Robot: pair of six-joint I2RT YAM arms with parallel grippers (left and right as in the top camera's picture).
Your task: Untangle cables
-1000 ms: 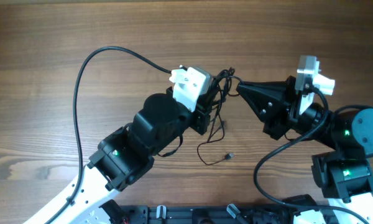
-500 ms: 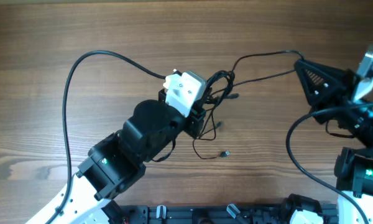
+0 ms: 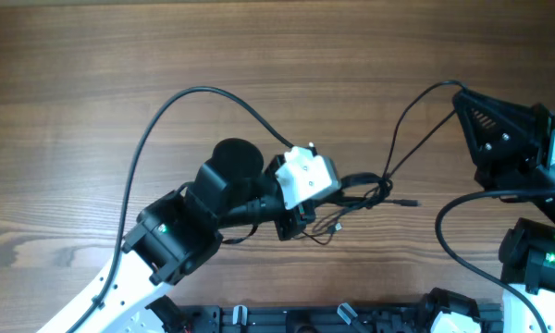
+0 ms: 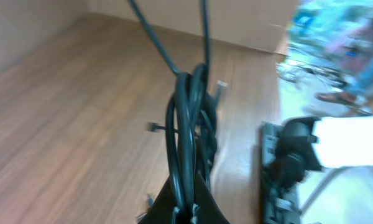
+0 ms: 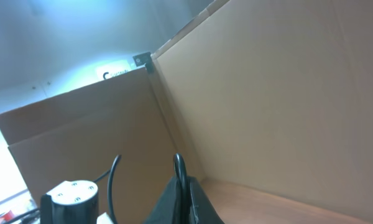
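Cables [image 3: 365, 194] hang bunched in a dark knot above the near half of the wooden table [image 3: 92, 65], a little right of centre. We see our left gripper [image 4: 186, 210] clamped shut on that bundle, the looped cords rising straight out from between its closed tips in the left wrist view. A small plug [image 3: 413, 202] pokes out on the right side of the knot. Two thin strands climb from the knot toward the far right, one straight and one arching, and both meet our right gripper [image 3: 460, 95], pinched shut on them. From the right wrist we see a black cord curling up from the closed tips against a cardboard wall [image 5: 267, 93].
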